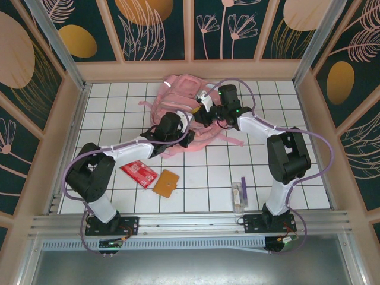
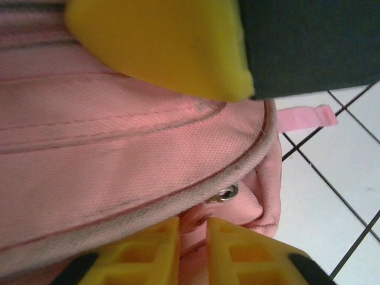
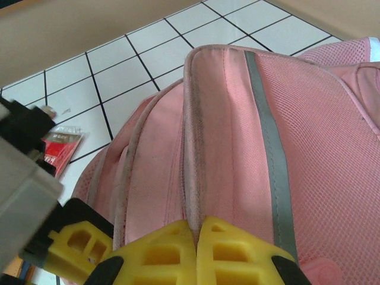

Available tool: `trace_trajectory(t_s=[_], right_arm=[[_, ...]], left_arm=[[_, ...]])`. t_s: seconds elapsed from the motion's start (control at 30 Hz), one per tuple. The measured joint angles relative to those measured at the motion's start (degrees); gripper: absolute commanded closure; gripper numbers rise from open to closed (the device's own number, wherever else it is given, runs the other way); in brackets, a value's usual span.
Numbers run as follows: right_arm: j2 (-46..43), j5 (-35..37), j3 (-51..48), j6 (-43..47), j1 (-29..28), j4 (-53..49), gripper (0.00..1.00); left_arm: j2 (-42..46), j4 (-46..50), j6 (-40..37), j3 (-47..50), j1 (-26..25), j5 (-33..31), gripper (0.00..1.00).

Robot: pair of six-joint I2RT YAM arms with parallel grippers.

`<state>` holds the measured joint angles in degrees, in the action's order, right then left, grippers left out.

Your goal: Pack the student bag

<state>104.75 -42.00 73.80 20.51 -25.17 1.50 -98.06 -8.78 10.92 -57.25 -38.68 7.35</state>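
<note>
The left gripper [image 2: 193, 228] pinches a fold of pink fabric at the near edge of the student bag [image 1: 176, 98], which lies at the back of the white tiled table [image 1: 208, 172]; the right gripper [image 3: 196, 228], fingers pressed together, meets a piped seam.

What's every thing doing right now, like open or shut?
student bag: lying on the table, no open pocket visible.
left gripper: closed on the bag's fabric.
right gripper: shut, tips at a bag seam.
red packet: lying flat, not packed.
orange pouch: lying flat, not packed.
purple pen: lying flat, not packed.
</note>
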Motion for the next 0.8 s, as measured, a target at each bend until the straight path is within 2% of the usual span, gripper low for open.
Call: trace_trajectory(t_s=[0.03, 0.2, 0.3, 0.47, 0.53, 0.67, 0.8], right_arm=[[0.1, 0.0, 0.1, 0.1, 0.0, -0.2, 1.0], [0.3, 0.1, 0.9, 2.9, 0.0, -2.9, 1.0], [0.3, 0.4, 2.1, 7.3, 0.0, -5.4, 1.0], [0.3, 0.0, 2.3, 11.8, 0.7, -8.0, 1.0], [0.3, -0.5, 2.3, 12.2, 1.2, -8.2, 1.0], [0.3, -1.1, 2.3, 10.7, 1.5, -7.5, 1.0], [0.3, -1.6, 2.2, 5.9, 1.5, -4.8, 1.0]], left_arm=[[-0.4, 0.0, -0.8, 0.0, 0.0, 0.3, 1.0], [-0.7, 0.0, -5.0, 0.2, 0.0, 2.9, 1.0], [2.4, -1.5, -7.2, 3.5, 0.8, 5.1, 1.0], [7.7, -2.8, -9.3, 8.1, 6.9, 12.7, 1.0], [8.3, -3.0, -10.3, 8.3, 9.4, 15.7, 0.65], [8.0, -4.4, -7.6, 8.3, 9.3, 21.2, 0.56], [7.1, -7.9, -2.4, 8.3, 6.0, 24.0, 0.52]])
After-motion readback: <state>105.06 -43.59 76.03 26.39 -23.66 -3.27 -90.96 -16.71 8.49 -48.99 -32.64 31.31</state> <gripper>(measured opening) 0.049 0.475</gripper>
